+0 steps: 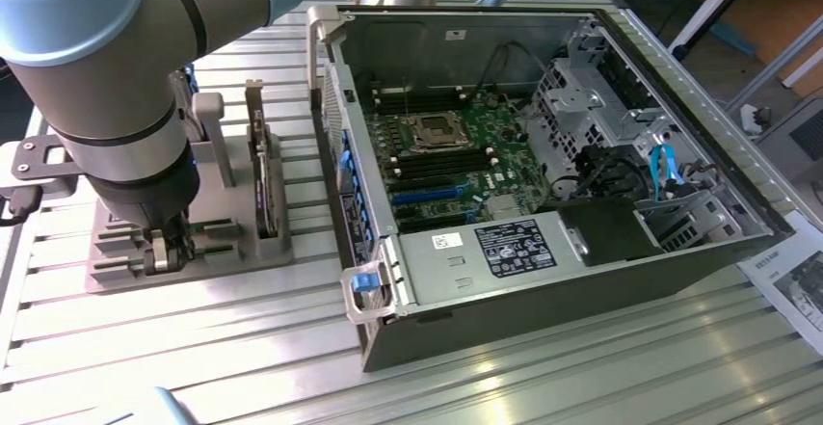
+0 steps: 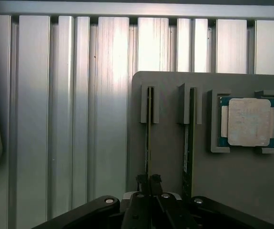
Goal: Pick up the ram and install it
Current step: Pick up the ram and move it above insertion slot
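One edge-on ram (image 2: 149, 138) in tool (image 2: 148, 179) pinch

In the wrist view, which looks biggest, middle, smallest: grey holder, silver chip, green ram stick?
1. Flat grey plastic holder.
2. Square silver processor chip.
3. Thin green ram stick, long but only a sliver.

Thin ram (image 2: 149, 133), upright on edge

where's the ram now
The ram stands in the grey holder, exterior view's left of the computer case, in the gripper, beside the dark card.
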Robot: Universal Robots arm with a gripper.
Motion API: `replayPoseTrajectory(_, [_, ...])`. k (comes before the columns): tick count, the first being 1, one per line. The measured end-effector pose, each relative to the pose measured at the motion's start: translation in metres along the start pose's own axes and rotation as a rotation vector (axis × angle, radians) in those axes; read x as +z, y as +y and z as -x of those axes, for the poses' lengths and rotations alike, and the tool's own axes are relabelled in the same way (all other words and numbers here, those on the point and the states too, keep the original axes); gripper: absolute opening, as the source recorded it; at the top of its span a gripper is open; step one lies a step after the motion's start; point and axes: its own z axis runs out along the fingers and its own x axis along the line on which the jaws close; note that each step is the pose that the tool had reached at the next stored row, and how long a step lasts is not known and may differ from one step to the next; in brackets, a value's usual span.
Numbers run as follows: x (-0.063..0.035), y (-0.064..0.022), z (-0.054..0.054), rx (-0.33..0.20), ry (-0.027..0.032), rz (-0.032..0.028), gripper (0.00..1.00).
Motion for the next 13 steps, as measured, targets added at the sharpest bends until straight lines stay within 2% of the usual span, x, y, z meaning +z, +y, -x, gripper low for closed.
replayPoseTrajectory(9, [-0.0001, 0.0, 0.0, 0.0, -0.0001, -0.0002, 0.12])
replayPoseTrajectory(13, [-0.0038, 0.0002, 0.0, 0.0, 0.0, 0.0, 0.12])
